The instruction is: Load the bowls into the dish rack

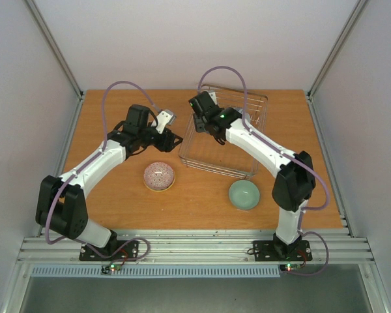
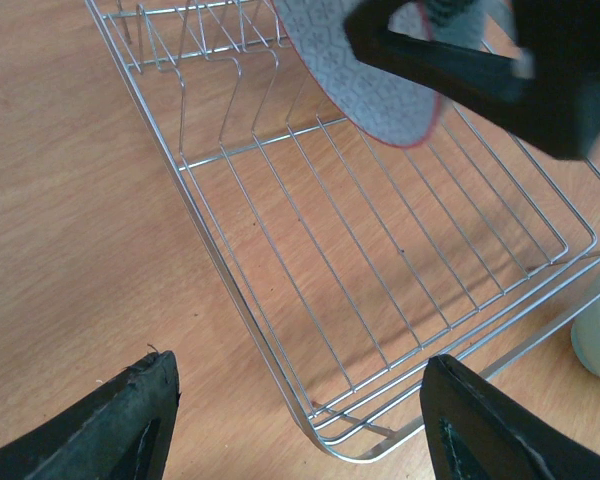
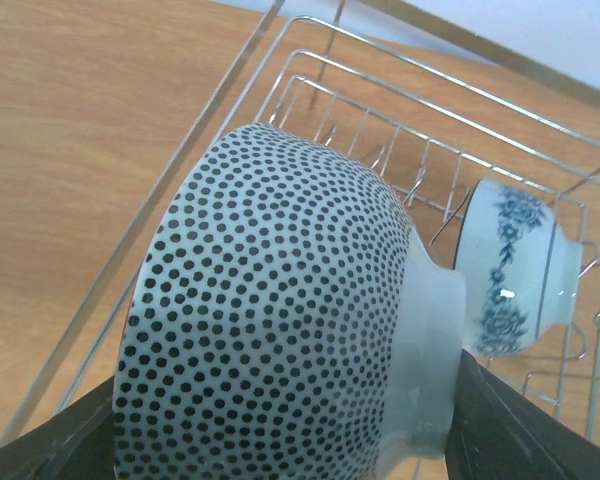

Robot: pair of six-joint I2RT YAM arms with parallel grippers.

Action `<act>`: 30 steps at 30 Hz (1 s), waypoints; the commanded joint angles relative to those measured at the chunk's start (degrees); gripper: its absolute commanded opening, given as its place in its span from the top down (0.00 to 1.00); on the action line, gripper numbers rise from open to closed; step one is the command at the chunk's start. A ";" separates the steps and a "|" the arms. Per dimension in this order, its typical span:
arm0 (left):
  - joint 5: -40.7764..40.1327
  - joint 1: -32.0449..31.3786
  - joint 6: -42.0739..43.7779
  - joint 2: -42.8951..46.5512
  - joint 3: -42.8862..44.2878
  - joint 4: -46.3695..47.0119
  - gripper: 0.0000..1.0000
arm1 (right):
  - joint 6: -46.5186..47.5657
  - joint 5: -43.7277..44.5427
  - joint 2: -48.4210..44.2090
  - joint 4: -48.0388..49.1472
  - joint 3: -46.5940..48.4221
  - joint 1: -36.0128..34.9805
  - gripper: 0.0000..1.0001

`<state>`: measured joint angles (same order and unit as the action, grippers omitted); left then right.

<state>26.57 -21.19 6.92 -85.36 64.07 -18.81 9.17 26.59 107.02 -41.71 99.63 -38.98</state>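
A white bowl with black dots (image 3: 280, 300) lies on its side between the fingers of my right gripper (image 3: 280, 430), which is shut on it from rim to foot, over the wire dish rack (image 1: 215, 168). In the left wrist view this same bowl (image 2: 375, 80) shows a patterned inside and a red rim. A blue-and-white bowl (image 3: 510, 265) stands on edge in the rack's back tines. My left gripper (image 2: 300, 420) is open and empty above the rack's near left corner (image 2: 280, 330). On the table lie a pink patterned bowl (image 1: 159, 176) and a pale green bowl (image 1: 244, 194).
The rack (image 3: 400, 95) has upright wire tines along its far side. Grey walls and metal rails enclose the wooden table (image 1: 117, 208). The left gripper (image 1: 174, 139) and right gripper (image 1: 205, 111) are close together at the rack's left end.
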 commanded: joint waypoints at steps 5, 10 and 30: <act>-0.02 0.18 1.21 1.16 -1.03 2.29 0.33 | 5.41 14.14 8.50 0.14 10.68 0.18 0.99; 0.66 0.14 1.26 0.74 -1.06 2.35 0.33 | 8.25 18.87 13.74 1.86 14.02 0.13 0.99; 1.14 0.16 1.39 -0.23 -1.32 2.49 0.33 | 12.25 26.70 24.24 3.06 22.04 1.01 0.99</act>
<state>26.81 -21.19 7.55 -85.36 63.44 -18.81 20.38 48.29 130.78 -41.01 118.39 -38.46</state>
